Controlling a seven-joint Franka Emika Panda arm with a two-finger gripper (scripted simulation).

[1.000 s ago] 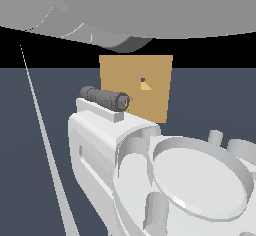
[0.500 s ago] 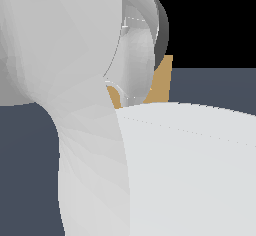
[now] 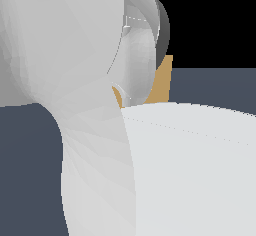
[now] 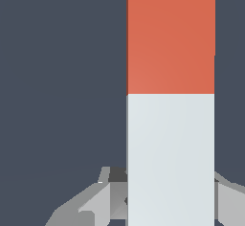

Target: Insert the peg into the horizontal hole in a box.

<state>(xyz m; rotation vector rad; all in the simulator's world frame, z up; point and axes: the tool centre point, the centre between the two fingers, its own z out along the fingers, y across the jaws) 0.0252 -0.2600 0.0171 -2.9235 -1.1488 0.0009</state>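
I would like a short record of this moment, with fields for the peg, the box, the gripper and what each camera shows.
peg: orange-red half and white half, fills much of the wrist view
gripper: fingers on either side of the peg's white half; contact cannot be told
box: tan, only a sliver shows in the exterior view
hole: not visible
exterior view: mostly blocked by the arm
peg in exterior view: hidden

Flat dark slate-blue floor point(image 3: 215, 85); pure black backdrop point(image 3: 215, 20) above; even, diffuse light.
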